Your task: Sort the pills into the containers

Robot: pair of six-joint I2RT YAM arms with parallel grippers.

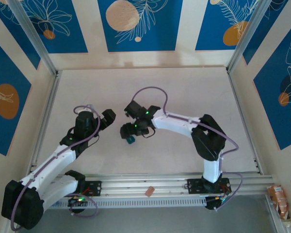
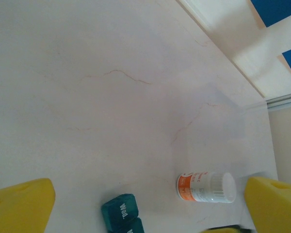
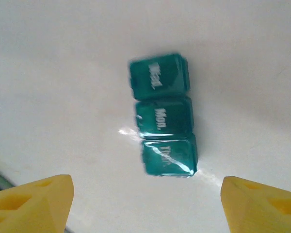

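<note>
Yellow padded fingers [image 2: 20,205] are seen at both lower corners of the left wrist view, spread wide, so the left hand [image 2: 148,208] is released and nothing is grasped. In the top view the left arm is stretched diagonally from its base at the near left corner toward the middle of the pale marbled desk [image 1: 184,87], elbow bent, with the left hand [image 1: 108,116] raised and aimed to the right. Ahead of it, a teal pill organiser [image 2: 122,213] is cut off by the frame's lower edge, and a small white bottle [image 2: 206,187] with an orange end stands upright near the right finger.

At the desk's centre the right arm is reached leftward from its base, wrist turned downward, with the right hand [image 1: 129,132] held just over the organiser [image 1: 130,141]. Its fingers [image 3: 31,204] are also spread wide, the right hand [image 3: 145,206] released and touching nothing. The organiser [image 3: 165,114] is shown as 3 shut compartments in a strip, marked Wed., Mon. and Thu., flat on the desk.
</note>
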